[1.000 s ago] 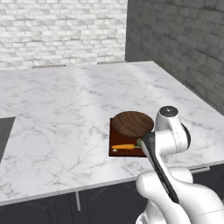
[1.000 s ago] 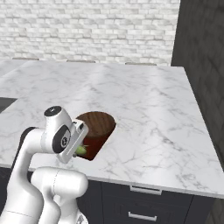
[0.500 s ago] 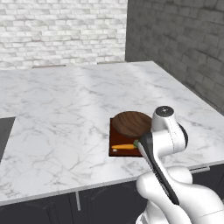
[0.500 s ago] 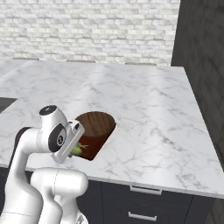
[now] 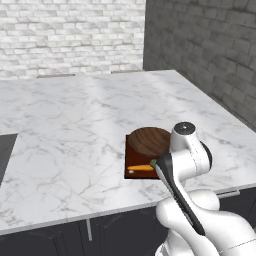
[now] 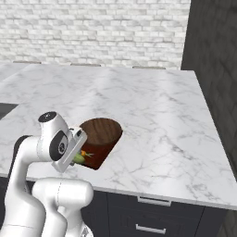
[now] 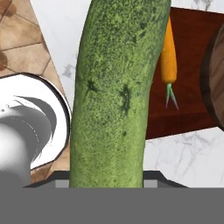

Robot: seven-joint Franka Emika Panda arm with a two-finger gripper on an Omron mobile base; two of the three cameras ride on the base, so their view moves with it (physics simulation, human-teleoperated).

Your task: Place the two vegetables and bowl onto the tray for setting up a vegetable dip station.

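The marble counter [image 5: 75, 135] takes up most of both base views, with a white brick wall at the back and a dark grey brick wall along one side. The robot's white arm [image 5: 187, 165] is folded over the counter's near edge, right above the tray.

The tray [image 6: 99, 157], a dark reddish-brown wooden board, lies near that front edge. In the left base view it's around 5 o'clock from the middle of the counter. The wooden bowl [image 5: 150, 141] sits on the far end of the tray, about as wide as the board itself.

The cucumber [image 7: 116, 92] is huge in the hand view, running straight up from the bottom at 6 o'clock toward 12, so the tool looks clamped on it. The tips show on either side of it, at the bottom. A bit of its green end pokes out under the hand in the right base view.

The carrot [image 7: 169, 57] lies on the tray between the cucumber and the bowl, its green top pointing to 6 o'clock in the hand view.
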